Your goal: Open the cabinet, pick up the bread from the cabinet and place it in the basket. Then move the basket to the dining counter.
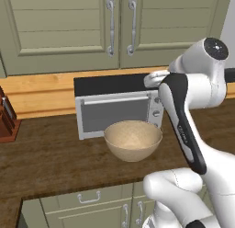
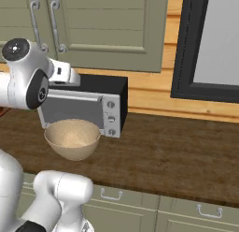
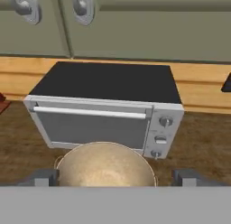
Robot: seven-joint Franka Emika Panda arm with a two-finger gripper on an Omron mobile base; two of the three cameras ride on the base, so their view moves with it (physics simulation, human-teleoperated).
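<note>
The cabinet (image 1: 69,25) has both sage-green doors shut, its two silver bar handles (image 1: 120,25) side by side above the toaster oven; the handles' lower ends also appear in the hand view (image 3: 83,8). The bread is hidden behind the doors. The beige speckled basket (image 1: 133,139) (image 2: 72,138) (image 3: 106,166) stands empty on the wood worktop, just in front of the toaster oven. My gripper (image 3: 115,178) is open, its fingertips wide apart with nothing between them, held high above the basket and well short of the cabinet. The dining counter is out of view.
A silver toaster oven with a black top sits against the back wall behind the basket. A knife block (image 1: 7,119) stands at the far left. A dark-framed window (image 2: 205,44) is to the right. Low green drawers (image 1: 89,197) run below the worktop edge.
</note>
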